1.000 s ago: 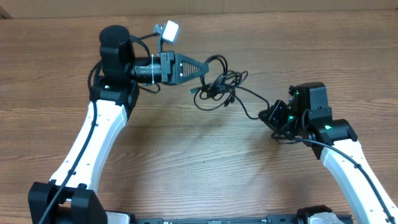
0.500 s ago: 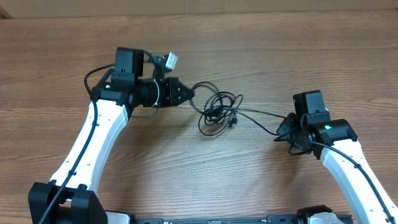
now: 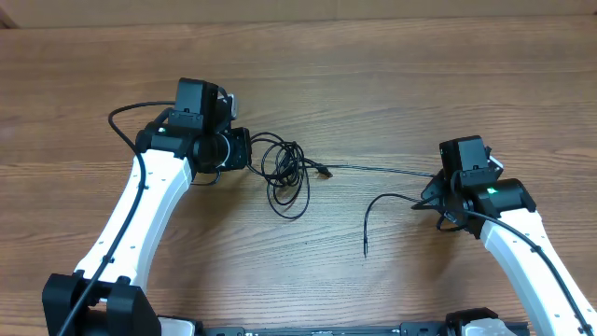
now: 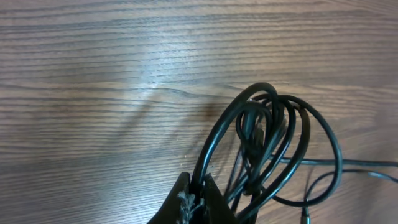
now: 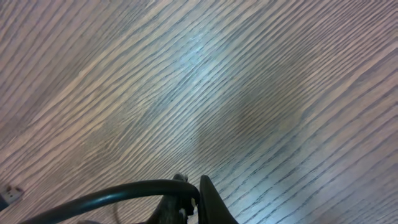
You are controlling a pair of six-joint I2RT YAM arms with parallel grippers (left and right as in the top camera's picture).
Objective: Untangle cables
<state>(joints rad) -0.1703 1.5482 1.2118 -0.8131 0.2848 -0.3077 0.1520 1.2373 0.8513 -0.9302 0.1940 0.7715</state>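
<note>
Two clenched pincers share the cables (image 3: 283, 166): your left gripper (image 3: 248, 150) anchors the bunch centre-left, while your right gripper (image 3: 436, 192) holds one strand (image 3: 373, 169) taut, likely to free it.

Entry, readable markings (text, labels, brands, numbers, signs): none legible from where I stand; nothing printed can be made out on the cables (image 4: 256, 134) or on the bench (image 3: 373, 75) in any view

Black cables (image 4: 258, 124), brown wood-grain table (image 3: 373, 75)
</note>
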